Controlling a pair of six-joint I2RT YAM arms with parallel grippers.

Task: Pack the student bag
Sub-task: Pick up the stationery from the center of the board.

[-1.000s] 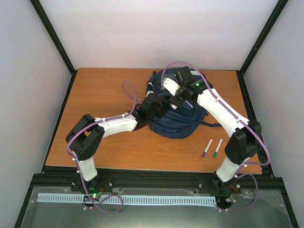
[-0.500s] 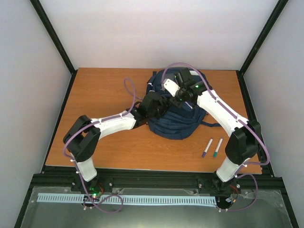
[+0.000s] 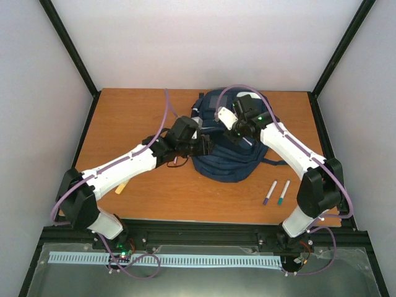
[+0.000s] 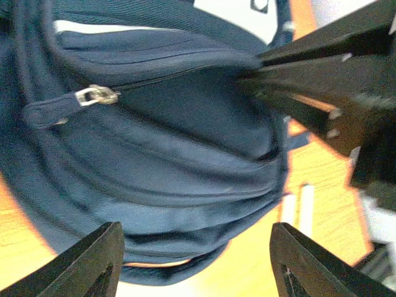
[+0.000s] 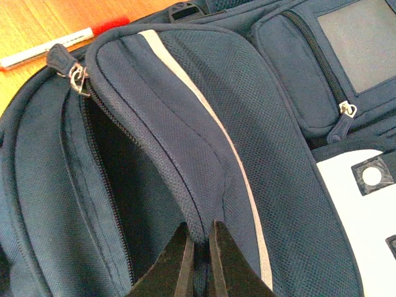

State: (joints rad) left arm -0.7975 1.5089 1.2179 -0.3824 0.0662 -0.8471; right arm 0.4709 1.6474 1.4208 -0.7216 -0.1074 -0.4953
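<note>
Since a second ago the left arm has swung out to the left, and its claw (image 4: 195,230) has drawn back to the bag's left edge with its jaws spreading; they stand apart, holding nothing. That swing has uncovered a short orange stick (image 3: 122,187) on the table (image 3: 136,111) beside the left arm. The bag (image 3: 232,154) lies flat, right of the middle and toward the far edge. Its long axis runs far to near, and its rounded end faces the arms. The right claw (image 5: 198,244) is closed on the rim of a striped flap (image 5: 204,124), holding it up. Beside the flap a zip gapes onto a dark compartment (image 5: 117,185); nothing can be made out inside. A closed zip pull (image 4: 96,96) sits on the side facing the left claw. A red-capped pen (image 5: 62,43) lies on the table just beside the bag. Two markers, purple (image 3: 270,192) and green (image 3: 283,192), lie side by side near the bag's right, by the right arm.
</note>
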